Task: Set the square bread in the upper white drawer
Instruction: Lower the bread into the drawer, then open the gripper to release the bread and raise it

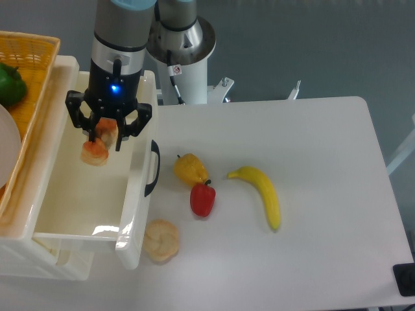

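One square bread [104, 134], a small blocky piece with a pale tan face and orange-brown crust, sits between the black fingers of the gripper [105, 137], which are closed against its sides. It hangs above the interior of the upper white drawer [133, 214], near the drawer's rear end. Directly below the fingers a blurred tan-and-orange patch shows; that is the lower part of the held bread. The drawer is a deep rectangular tub of smooth, shiny white plastic, pulled out, with a curved black handle [153, 167] on its front wall. The gripper body is dark with a lit blue indicator, mounted under a grey and silver cylindrical wrist. To the drawer's left stands an orange wicker basket [29, 78] of woven texture, holding a green pepper [11, 84] at the frame edge. On the matte white table [311, 194], just in front of the drawer's corner, lies a round pale scalloped bun [161, 240]. Further right are a lumpy yellow pepper [190, 169] and a glossy red pepper [202, 198], the two touching or nearly so. A curved yellow banana [262, 194] lies beside them, apart from both.
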`<state>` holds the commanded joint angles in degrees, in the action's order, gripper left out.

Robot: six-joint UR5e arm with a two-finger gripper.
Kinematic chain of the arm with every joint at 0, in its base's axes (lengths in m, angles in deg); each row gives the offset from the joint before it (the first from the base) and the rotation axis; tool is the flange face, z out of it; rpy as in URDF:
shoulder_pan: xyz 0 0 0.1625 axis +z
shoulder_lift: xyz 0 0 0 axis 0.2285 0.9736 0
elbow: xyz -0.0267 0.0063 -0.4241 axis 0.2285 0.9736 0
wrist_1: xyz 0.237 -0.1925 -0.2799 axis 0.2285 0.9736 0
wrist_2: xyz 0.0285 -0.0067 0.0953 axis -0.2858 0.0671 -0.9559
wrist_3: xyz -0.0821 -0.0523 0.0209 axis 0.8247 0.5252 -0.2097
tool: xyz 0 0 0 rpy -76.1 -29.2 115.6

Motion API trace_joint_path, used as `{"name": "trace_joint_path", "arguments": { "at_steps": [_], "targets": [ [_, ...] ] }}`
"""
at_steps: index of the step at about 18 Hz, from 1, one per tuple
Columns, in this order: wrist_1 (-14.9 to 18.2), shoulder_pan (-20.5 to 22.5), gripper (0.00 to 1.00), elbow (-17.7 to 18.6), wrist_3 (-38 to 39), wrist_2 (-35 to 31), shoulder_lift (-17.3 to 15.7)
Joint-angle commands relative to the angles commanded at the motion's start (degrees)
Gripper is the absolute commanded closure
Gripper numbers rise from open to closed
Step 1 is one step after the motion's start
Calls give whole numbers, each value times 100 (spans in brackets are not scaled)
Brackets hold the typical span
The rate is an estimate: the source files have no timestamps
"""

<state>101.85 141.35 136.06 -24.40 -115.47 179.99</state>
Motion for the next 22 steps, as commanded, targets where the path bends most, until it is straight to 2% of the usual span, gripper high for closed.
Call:
{"name": "trace_joint_path", "arguments": {
  "at_steps": [15, 18, 19, 22],
  "targets": [
    [35, 44, 32, 35, 9, -228, -17],
    [18, 62, 22, 35, -17, -220, -35],
    [18, 70, 0, 18, 35, -237, -35],
    [26, 53, 0, 70, 53, -237, -62]
  ]
}}
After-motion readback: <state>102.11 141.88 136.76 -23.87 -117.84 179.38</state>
